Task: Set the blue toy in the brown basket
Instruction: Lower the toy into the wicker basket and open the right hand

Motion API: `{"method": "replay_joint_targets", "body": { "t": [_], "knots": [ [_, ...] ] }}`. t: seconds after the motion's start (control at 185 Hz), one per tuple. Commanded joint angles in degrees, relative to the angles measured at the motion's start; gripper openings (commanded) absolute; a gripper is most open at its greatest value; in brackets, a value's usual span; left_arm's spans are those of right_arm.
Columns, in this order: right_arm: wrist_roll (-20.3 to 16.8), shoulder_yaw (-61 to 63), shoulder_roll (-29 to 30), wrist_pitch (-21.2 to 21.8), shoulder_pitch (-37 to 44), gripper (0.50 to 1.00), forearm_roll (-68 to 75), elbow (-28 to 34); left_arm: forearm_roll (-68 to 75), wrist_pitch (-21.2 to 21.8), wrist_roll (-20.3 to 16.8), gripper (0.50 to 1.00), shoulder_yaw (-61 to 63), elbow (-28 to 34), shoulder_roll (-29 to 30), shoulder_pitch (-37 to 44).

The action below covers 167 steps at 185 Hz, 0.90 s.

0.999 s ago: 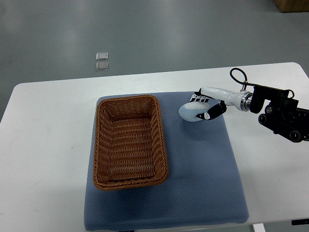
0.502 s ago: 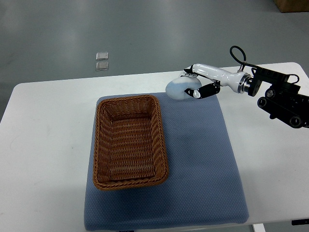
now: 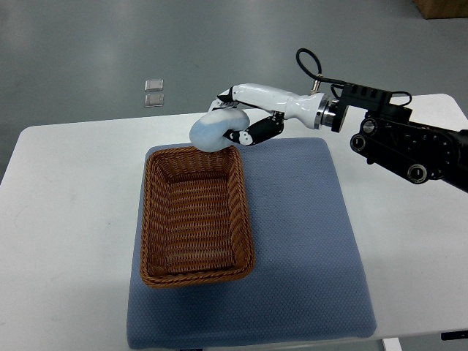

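Nearest the camera, a blue-grey mat (image 3: 307, 278) covers the middle of the white table (image 3: 66, 219), probably there to keep things from sliding and to soften any drop. On the mat's left part sits the brown basket (image 3: 150, 219), a woven rectangular tray with its long side running away from the camera; its inside shows nothing but weave. Beyond it, at the basket's far rim, the right hand (image 3: 245, 121) reaches in from the right edge on a dark forearm (image 3: 398, 139) with a black cable (image 3: 314, 69) looping above the wrist. Its white fingers (image 3: 245, 93) curl over the top of the blue toy (image 3: 216, 130), a pale rounded lump, while the dark thumb presses from the near side, so the toy is clamped from two sides and held clear of the surface. The toy hangs at the basket's far right corner, overlapping the rim rather than the middle; by my judgement it needs to travel a little nearer before release, or it could catch the edge and roll out. No left arm shows. Farther off, past the table's rounded back edge, lies a plain grey floor (image 3: 88, 44) bearing two small clear square pieces (image 3: 154, 92), and a brown box corner (image 3: 442, 7) sits at the top right.
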Motion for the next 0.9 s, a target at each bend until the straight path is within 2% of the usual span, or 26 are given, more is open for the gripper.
{"method": "replay_joint_targets", "body": {
  "t": [0.0, 0.146, 0.308, 0.68, 0.691, 0.697, 0.702, 0.707, 0.718, 0.734, 0.799, 0.842, 0.896],
  "knots": [
    [-0.80, -5.83, 2.79, 0.15, 2.63, 0.500, -0.36, -0.02, 0.00, 0.00, 0.00, 1.000, 0.00, 0.00, 0.00, 0.00],
    [-4.49, -11.80, 7.10, 0.07, 4.47, 0.500, -1.59, -0.29, 0.00, 0.00, 0.00, 1.000, 0.00, 0.00, 0.00, 0.00],
    [-6.34, -15.50, 9.47, -0.72, 4.39, 0.500, -4.75, -0.99, 0.00, 0.00, 0.00, 1.000, 0.00, 0.00, 0.00, 0.00],
    [-6.95, -17.61, 12.11, -2.75, 2.98, 0.500, -6.16, -3.63, 0.00, 0.00, 0.00, 1.000, 0.00, 0.00, 0.00, 0.00],
    [-6.95, -17.61, 12.02, -2.83, 2.89, 0.519, -6.16, -3.63, 0.00, 0.00, 0.00, 1.000, 0.00, 0.00, 0.00, 0.00],
    [-6.95, -17.52, 12.02, -2.83, 2.80, 0.553, -6.07, -3.63, 0.00, 0.00, 0.00, 1.000, 0.00, 0.00, 0.00, 0.00],
    [-6.95, -17.52, 12.02, -2.83, 2.80, 0.554, -6.07, -3.63, 0.00, 0.00, 0.00, 1.000, 0.00, 0.00, 0.00, 0.00],
    [-6.95, -17.52, 12.02, -2.83, 2.72, 0.584, -6.07, -3.63, 0.00, 0.00, 0.00, 1.000, 0.00, 0.00, 0.00, 0.00],
    [-6.95, -17.52, 12.02, -2.83, 2.72, 0.584, -6.07, -3.63, 0.00, 0.00, 0.00, 1.000, 0.00, 0.00, 0.00, 0.00],
    [-6.95, -17.52, 11.85, -2.83, 2.63, 0.631, -5.98, -3.63, 0.00, 0.00, 0.00, 1.000, 0.00, 0.00, 0.00, 0.00],
    [-6.95, -17.52, 11.58, -2.75, 2.54, 0.741, -5.72, -3.63, 0.00, 0.00, 0.00, 1.000, 0.00, 0.00, 0.00, 0.00],
    [-6.95, -17.43, 11.23, -2.66, 2.63, 0.797, -5.46, -3.63, 0.00, 0.00, 0.00, 1.000, 0.00, 0.00, 0.00, 0.00],
    [-6.95, -17.26, 10.88, -2.39, 2.63, 0.827, -5.37, -3.63, 0.00, 0.00, 0.00, 1.000, 0.00, 0.00, 0.00, 0.00]
  ]
}}
